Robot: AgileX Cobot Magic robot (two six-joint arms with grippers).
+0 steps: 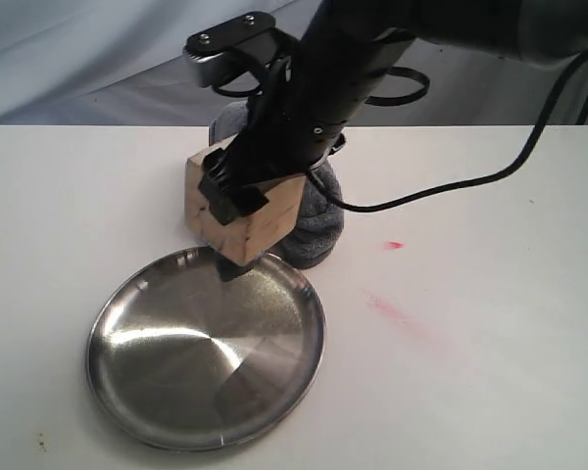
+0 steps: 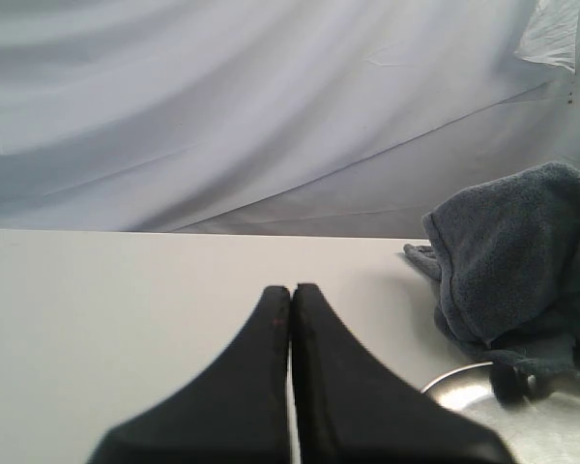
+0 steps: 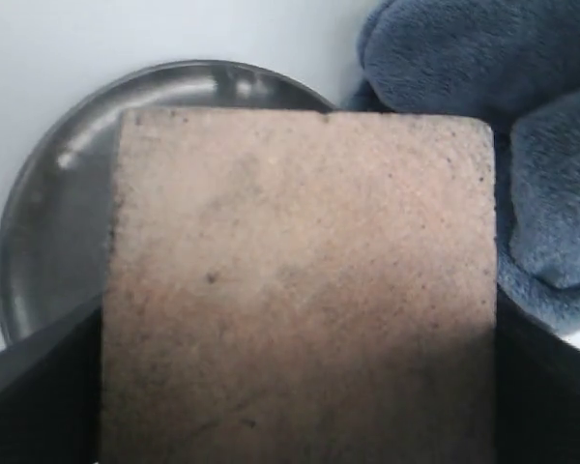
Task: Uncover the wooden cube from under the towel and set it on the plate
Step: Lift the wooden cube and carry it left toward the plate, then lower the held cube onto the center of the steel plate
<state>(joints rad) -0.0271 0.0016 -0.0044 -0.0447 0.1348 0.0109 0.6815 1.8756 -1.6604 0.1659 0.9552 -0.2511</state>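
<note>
We see one wooden cube (image 1: 260, 223) at centre frame, gripped between our right fingers (image 1: 231, 193) over the upper rim of one plate (image 1: 176, 372), lower left. One towel (image 1: 320, 220) sits bunched behind it on the counter (image 1: 490, 372). Our left fingers (image 2: 251, 387) are pressed together, holding nothing.

The pale light-wood cube (image 1: 270, 217) sat between the jaws of the black right pincer (image 1: 239, 231), clear of the white table (image 1: 490, 382). Directly below the pincer's tips was the far rim of the round stainless-steel plate (image 1: 113, 382), which lay on the table and spread nearer the exterior camera than the pincer. Behind the pincer the dark grey fleece towel (image 1: 318, 230) was heaped on the table, just beside that far rim. Ahead of the black left pincer (image 2: 291, 319) lay bare table, with the plate's rim and the towel off to one side.
</note>
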